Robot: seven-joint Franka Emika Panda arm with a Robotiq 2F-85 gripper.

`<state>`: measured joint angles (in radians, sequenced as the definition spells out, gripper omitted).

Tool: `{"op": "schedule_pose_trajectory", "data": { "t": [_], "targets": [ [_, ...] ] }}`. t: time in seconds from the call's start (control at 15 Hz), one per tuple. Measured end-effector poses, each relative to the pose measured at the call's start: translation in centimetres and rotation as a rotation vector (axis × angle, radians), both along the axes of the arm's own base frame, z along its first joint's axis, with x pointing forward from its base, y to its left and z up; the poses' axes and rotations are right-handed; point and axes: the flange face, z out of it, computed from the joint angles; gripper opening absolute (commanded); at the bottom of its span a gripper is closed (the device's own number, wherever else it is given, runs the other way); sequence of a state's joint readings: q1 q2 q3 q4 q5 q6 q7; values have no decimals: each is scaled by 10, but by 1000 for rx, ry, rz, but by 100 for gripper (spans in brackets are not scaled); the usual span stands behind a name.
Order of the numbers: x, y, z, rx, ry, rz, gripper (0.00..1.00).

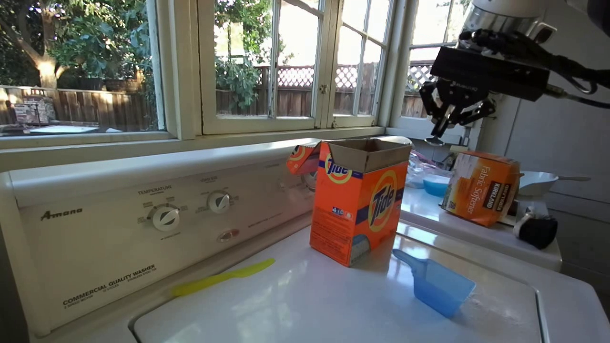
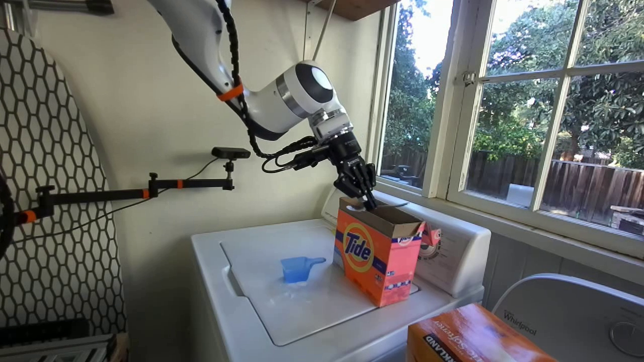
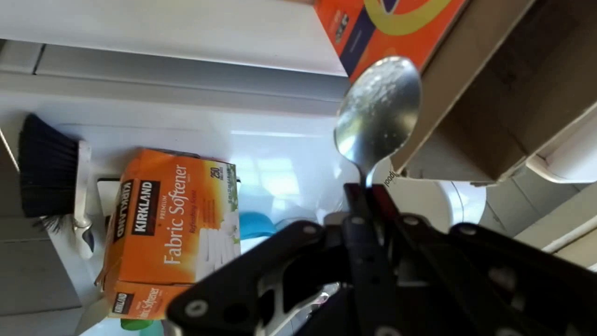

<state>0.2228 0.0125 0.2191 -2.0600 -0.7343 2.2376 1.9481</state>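
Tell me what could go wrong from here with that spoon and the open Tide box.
1. The gripper pinches the spoon by its slim handle; it might twist and shed its white specks.
2. The Tide box stands open, and the wrist view shows the spoon across its side; a low swing could tip it.
3. The blue scoop rests on the washer lid beside white residue; if bumped, it might spread that.

In an exterior view, you have the detergent box [image 1: 357,205] on the washer [image 1: 286,309], the scoop [image 1: 441,288] to its right, the utensil [image 1: 224,277] to its left, the softener box [image 1: 481,188] farther right behind, and the spoon [image 1: 434,141] between your fingers [image 1: 441,127].
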Motion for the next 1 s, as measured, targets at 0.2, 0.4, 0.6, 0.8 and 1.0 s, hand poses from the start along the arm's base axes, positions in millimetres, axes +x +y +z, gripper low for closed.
{"op": "schedule_pose_trajectory", "data": {
  "t": [0.2,0.4,0.6,0.8,1.0],
  "targets": [
    [-16,-5,-15,31,49,21,2],
    [-31,-8,-35,73,82,56,2],
    [-47,-14,-62,120,109,80,2],
    [-62,-21,-89,149,125,102,2],
    [-74,-29,-111,175,140,112,2]
  ]
}}
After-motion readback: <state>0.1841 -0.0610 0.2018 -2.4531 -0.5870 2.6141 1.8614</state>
